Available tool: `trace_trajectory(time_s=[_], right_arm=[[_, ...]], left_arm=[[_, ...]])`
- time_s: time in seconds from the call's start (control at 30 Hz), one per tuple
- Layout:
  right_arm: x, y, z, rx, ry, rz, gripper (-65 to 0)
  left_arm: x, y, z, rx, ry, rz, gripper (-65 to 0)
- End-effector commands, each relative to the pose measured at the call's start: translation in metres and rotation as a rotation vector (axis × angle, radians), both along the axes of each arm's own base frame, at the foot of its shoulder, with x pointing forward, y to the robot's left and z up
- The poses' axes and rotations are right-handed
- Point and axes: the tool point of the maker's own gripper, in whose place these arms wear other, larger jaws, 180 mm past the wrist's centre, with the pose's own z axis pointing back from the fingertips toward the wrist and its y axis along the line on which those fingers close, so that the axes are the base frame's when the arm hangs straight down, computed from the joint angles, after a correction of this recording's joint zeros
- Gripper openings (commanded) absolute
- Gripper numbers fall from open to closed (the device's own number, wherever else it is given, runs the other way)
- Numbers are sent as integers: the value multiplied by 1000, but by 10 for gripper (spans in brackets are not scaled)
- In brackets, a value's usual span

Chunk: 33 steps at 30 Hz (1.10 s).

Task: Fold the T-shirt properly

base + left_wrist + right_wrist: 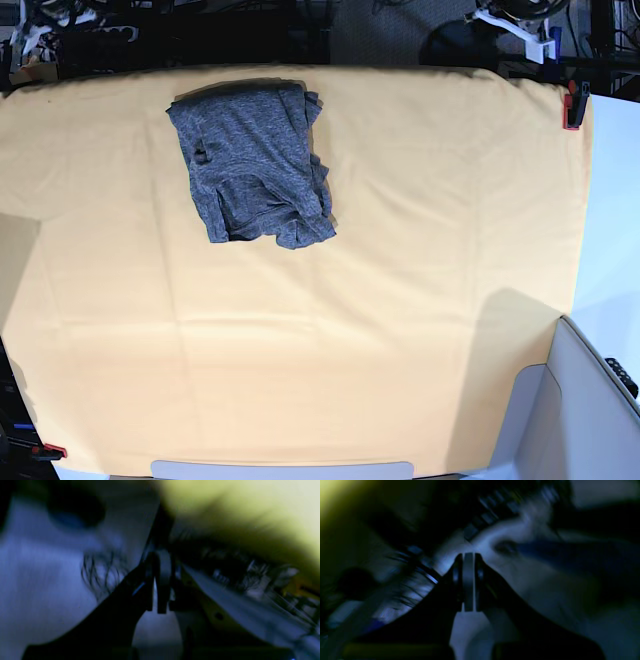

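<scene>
From the base view I have the T-shirt (250, 165) lying as a compact bundle on the yellow-orange cloth (400, 250) that covers the bench, towards the far edge and on the picture's left half. It is already folded into a rough rectangle, but the near edge is bunched and rumpled, with a lump of fabric sticking out at the near corner on the picture's right. I judge the folding is close to done, or at a final tidy-up: what is left is to flatten that bunched corner and square the edges.

Only a part of each arm shows in the base view. Both wrist pictures are dark and blurred. The left gripper (160, 585) has its jaws pressed together with nothing between them; the right gripper (468, 582) likewise has its jaws closed and holds nothing.

If I go in again, the next move calls for spreading the jaws and bringing one arm across to the shirt's near edge, pinching only shirt fabric and not the cloth beneath.

Well away from the shirt, a red clamp (571, 105) grips the cloth at the far corner on the picture's right, another red clamp (52, 451) at the near corner on the left. Nothing lies between the near edge and the shirt.
</scene>
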Motion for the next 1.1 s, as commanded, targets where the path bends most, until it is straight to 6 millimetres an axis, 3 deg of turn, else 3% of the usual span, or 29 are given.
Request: trace_trajectory(time_s=[0.0, 0.13, 0.27, 0.37, 0.47, 0.57, 0.63, 0.73, 0.83, 0.93, 1.07], right_arm=[[-6, 1, -10, 3, 26, -21, -650], [-44, 38, -74, 148, 193, -140, -650], [-55, 87, -150, 310, 281, -216, -650], [-39, 105, -199, 246, 279, -39, -650], [5, 138, -232, 154, 162, 423, -650], [35, 190, -242, 171, 15, 868, -650], [44, 209, -243, 190, -22, 978, -650], [61, 206, -243, 153, -9, 972, -650], [65, 224, -243, 175, -22, 978, -650], [66, 229, -243, 180, -28, 974, -650], [65, 236, -242, 191, -30, 973, -650]], left_arm=[[-10, 6, -11, 6, 32, 40, -650], [-59, -1, -76, 17, 211, 161, -650], [-75, -4, -140, 122, 305, 142, -650], [-61, -10, -169, 229, 286, -26, -650], [-37, -14, -181, 319, 200, -183, -650], [-28, -10, -187, 401, 163, -351, -650], [-24, -11, -189, 427, 147, -444, -650], [-16, -12, -189, 439, 134, -525, -650], [-16, -16, -190, 437, 128, -574, -650], [-16, -18, -190, 434, 125, -585, -650], [-15, -41, -193, 400, 114, -582, -650]])
